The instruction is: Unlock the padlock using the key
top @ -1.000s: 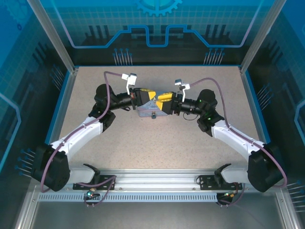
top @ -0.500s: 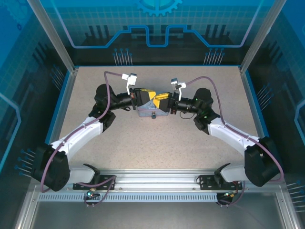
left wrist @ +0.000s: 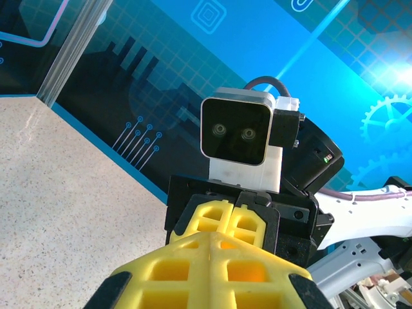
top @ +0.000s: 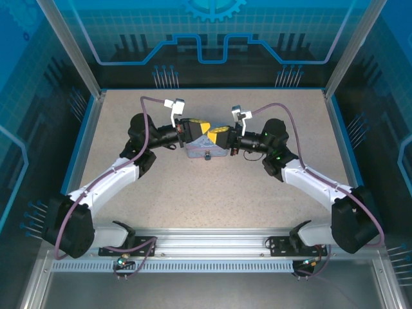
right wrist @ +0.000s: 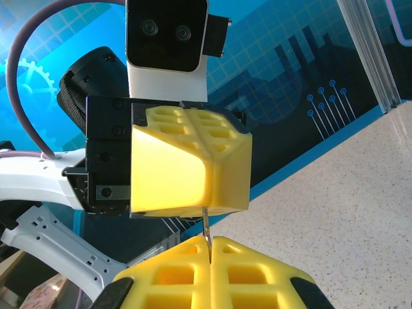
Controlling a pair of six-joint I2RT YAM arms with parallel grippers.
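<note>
Both grippers meet tip to tip above the middle of the table. The key (right wrist: 205, 225), a thin grey metal sliver, bridges the small gap between them. Its lower end sits in the seam of my right gripper (right wrist: 209, 243), which is shut on it. Its upper end runs into the seam of my left gripper (right wrist: 203, 207), also shut on it. From above, the left gripper (top: 206, 131) and the right gripper (top: 213, 134) nearly touch. In the left wrist view the left gripper (left wrist: 214, 235) faces the right gripper (left wrist: 233, 207), and the key is hidden. A small dark object that looks like the padlock (top: 208, 156) lies just below them.
A pale blue tin (top: 195, 152) rests on the speckled table (top: 212, 199) under the grippers, with the small dark object at its near edge. Blue walls and metal posts enclose the table at the back and on both sides.
My right gripper has moved left toward the left gripper and closed its jaws on the key. The left arm has stayed in place.
</note>
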